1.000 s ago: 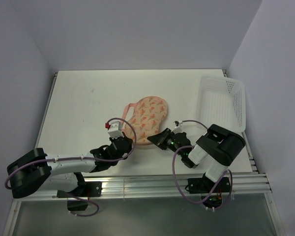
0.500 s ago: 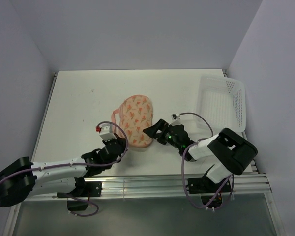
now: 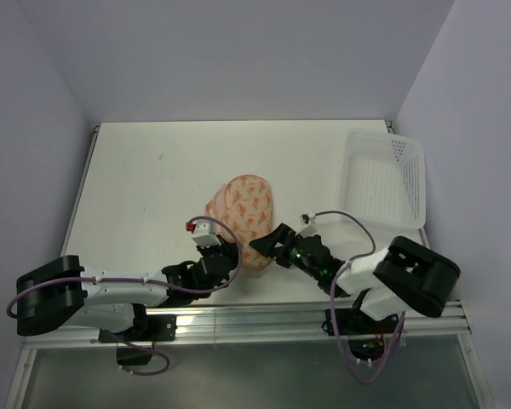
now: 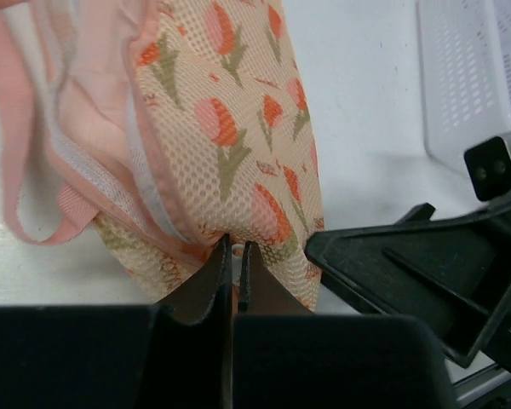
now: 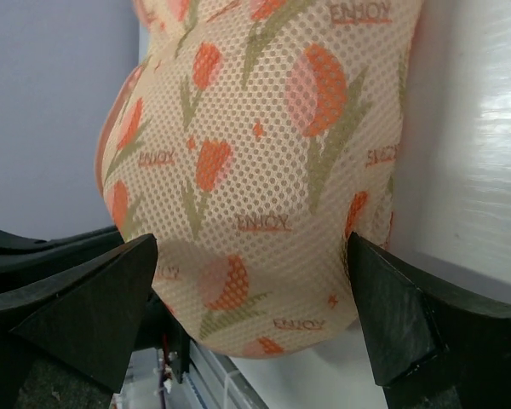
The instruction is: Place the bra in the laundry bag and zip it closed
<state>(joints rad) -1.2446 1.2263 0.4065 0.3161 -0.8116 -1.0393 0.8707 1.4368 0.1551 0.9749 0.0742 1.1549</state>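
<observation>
The laundry bag (image 3: 247,207), peach mesh with orange tulips, lies bunched in the middle of the table. My left gripper (image 3: 228,256) is at its near edge, shut on a fold of the mesh (image 4: 235,247). My right gripper (image 3: 264,244) is open beside it, and its wide jaws straddle the bag's rounded end (image 5: 255,170) without pinching it. A pink loop (image 4: 17,204) hangs at the bag's left side. Pale pink cloth (image 4: 89,102) shows in the gap there; I cannot tell whether it is the bra, which is otherwise hidden.
A white perforated basket (image 3: 385,177) stands at the right of the table, also in the left wrist view (image 4: 477,77). The two grippers are close together at the near edge, by the aluminium rail (image 3: 264,319).
The right gripper has opened wide and let go of the bag's end. The bag has swung from lying slantwise to a shorter, bunched shape, still held by the left gripper.
</observation>
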